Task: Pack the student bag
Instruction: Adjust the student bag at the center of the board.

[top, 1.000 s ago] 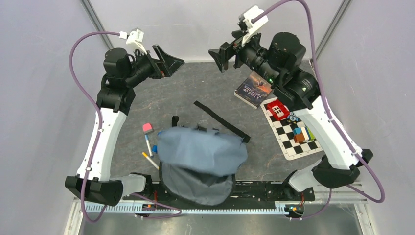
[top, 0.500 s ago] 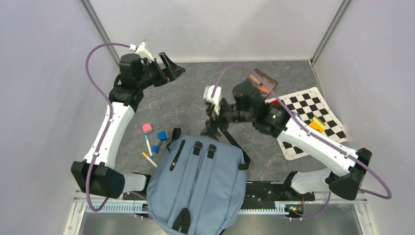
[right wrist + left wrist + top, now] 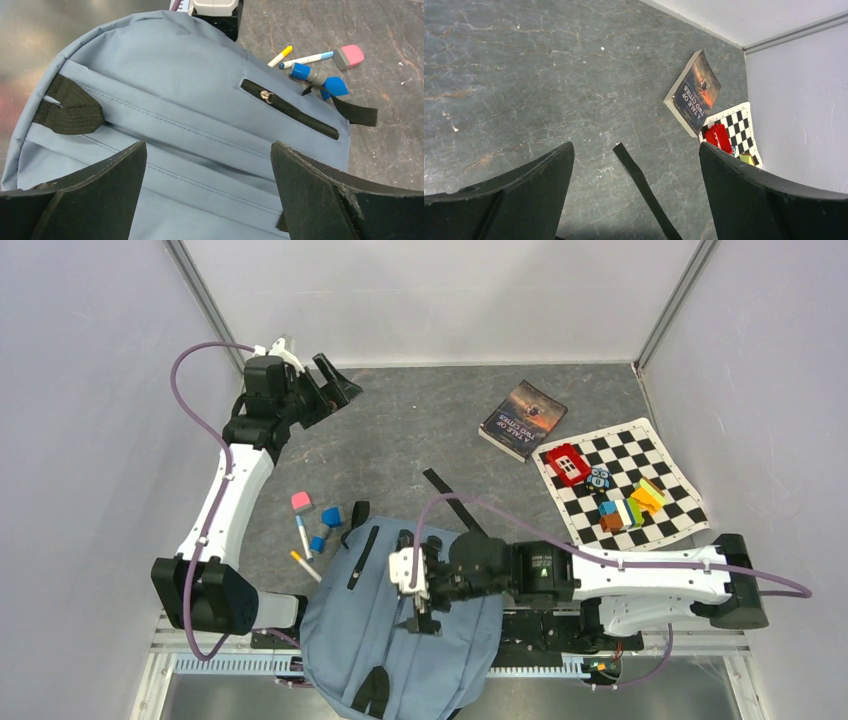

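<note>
The grey-blue student bag (image 3: 385,640) lies flat at the near edge of the table, zipped shut, with its front pocket zipper (image 3: 290,107) closed. It also fills the right wrist view (image 3: 190,125). One black strap (image 3: 452,502) trails away from its far end and shows in the left wrist view (image 3: 639,185). My right gripper (image 3: 418,600) is open and empty, hovering well above the bag's front panel (image 3: 207,200). My left gripper (image 3: 335,385) is open and empty, raised over the far left of the table (image 3: 634,200).
A book (image 3: 522,420) lies at the far right. A checkered mat (image 3: 675,465) beside it carries a red block (image 3: 566,462) and colourful blocks (image 3: 625,508). A pink eraser (image 3: 301,502), blue blocks (image 3: 332,516) and markers (image 3: 303,537) lie left of the bag.
The bag went from crumpled to lying flat. My right arm swung from the far side down to the near edge, over the bag. My left gripper came down and slightly toward the near edge.
</note>
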Robot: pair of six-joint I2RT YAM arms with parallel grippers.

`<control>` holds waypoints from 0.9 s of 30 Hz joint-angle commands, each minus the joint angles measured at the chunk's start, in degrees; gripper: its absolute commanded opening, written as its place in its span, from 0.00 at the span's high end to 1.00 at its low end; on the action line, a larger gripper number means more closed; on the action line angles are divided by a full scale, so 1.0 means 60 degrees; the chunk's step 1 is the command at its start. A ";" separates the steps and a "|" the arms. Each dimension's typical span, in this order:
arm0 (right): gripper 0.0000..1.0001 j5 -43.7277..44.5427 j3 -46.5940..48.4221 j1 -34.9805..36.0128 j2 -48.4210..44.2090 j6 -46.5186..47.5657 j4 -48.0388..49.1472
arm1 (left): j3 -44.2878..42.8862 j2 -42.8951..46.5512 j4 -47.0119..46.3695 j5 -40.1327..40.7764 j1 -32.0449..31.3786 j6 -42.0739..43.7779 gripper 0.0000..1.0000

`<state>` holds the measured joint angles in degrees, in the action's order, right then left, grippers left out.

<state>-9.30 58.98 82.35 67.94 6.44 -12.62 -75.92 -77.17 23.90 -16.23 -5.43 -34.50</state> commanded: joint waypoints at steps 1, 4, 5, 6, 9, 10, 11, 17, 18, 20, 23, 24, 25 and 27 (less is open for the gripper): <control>0.02 0.1980 -0.0318 0.0992 0.0065 -0.0702 0.1342 | 0.0150 0.0230 -0.0471 0.0281 0.0040 -0.0067 0.00; 0.02 0.2998 -0.0726 0.1921 0.0221 -0.0686 0.1760 | 0.0251 0.0182 -0.0424 0.0229 0.0040 0.0244 0.00; 0.02 0.3233 -0.0810 0.2161 0.0318 -0.0727 0.1876 | 0.0352 0.0210 -0.0444 0.0278 0.0041 0.0323 0.00; 0.02 0.3422 -0.0853 0.2433 0.0468 -0.0762 0.1952 | 0.0493 0.0229 -0.0511 0.0412 0.0039 0.0423 0.00; 0.02 0.4291 -0.0731 0.3387 0.0974 -0.0881 0.1957 | 0.0612 0.0184 -0.0715 0.0518 0.0139 0.0602 0.00; 0.02 0.4621 -0.0652 0.3727 0.1122 -0.0918 0.1957 | 0.0501 0.0076 -0.0687 0.0447 0.0182 0.0720 0.00; 0.02 0.4961 -0.0572 0.4002 0.1288 -0.0926 0.1954 | 0.0341 -0.0019 -0.0575 0.0424 0.0208 0.0805 0.00; 0.02 0.6353 0.0152 0.5347 0.2310 -0.1486 0.1526 | 0.0052 -0.0286 -0.0663 0.0483 0.0270 0.1001 0.00; 0.02 0.6553 0.0252 0.5524 0.2486 -0.1571 0.1437 | 0.0059 -0.0262 -0.0711 0.0542 0.0278 0.1002 0.00; 0.02 0.6916 0.0479 0.5794 0.2728 -0.1710 0.1204 | 0.0089 -0.0235 -0.0789 0.0573 0.0295 0.0966 0.00; 0.02 0.7026 0.0769 0.6031 0.2788 -0.1953 0.1004 | 0.0049 -0.0297 -0.0763 0.0397 0.0305 0.0898 0.00; 0.02 0.6997 0.0816 0.6089 0.2753 -0.2006 0.1017 | 0.0041 -0.0302 -0.0761 0.0370 0.0316 0.0923 0.00; 0.02 0.7008 0.0893 0.6146 0.2721 -0.2025 0.1012 | 0.0041 -0.0316 -0.0755 0.0383 0.0305 0.0954 0.00; 0.02 0.7073 0.1081 0.6276 0.2722 -0.2027 0.1040 | 0.0041 -0.0336 -0.0690 0.0476 0.0319 0.1072 0.00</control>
<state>29.74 61.19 118.76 84.99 -3.57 -7.18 -73.23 -79.02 22.13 -13.63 -3.86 -30.81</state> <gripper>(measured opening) 0.979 0.994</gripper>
